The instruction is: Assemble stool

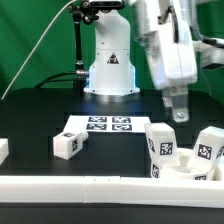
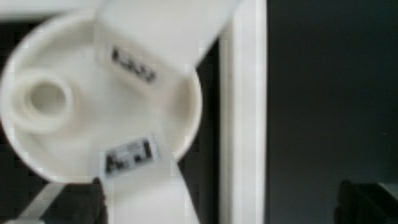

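Note:
The white round seat [image 1: 186,172] lies at the exterior view's right, against the front border bar. Two blocky tagged legs [image 1: 160,146] [image 1: 208,148] stand up from it. My gripper [image 1: 175,112] hangs just above and between them, apart from both. In the wrist view the seat [image 2: 54,60] shows its round hole, with the two legs [image 2: 169,30] [image 2: 146,180] across it. The gripper [image 2: 205,208] is open, and its dark fingertips [image 2: 45,205] stand wide apart. A loose leg [image 1: 68,144] lies by the marker board. Another white part [image 1: 2,150] shows at the left edge.
The marker board [image 1: 100,125] lies flat in the middle, in front of the arm's base [image 1: 108,70]. A long white border bar [image 1: 100,188] runs along the front; it also shows in the wrist view [image 2: 244,100]. A green backdrop stands behind.

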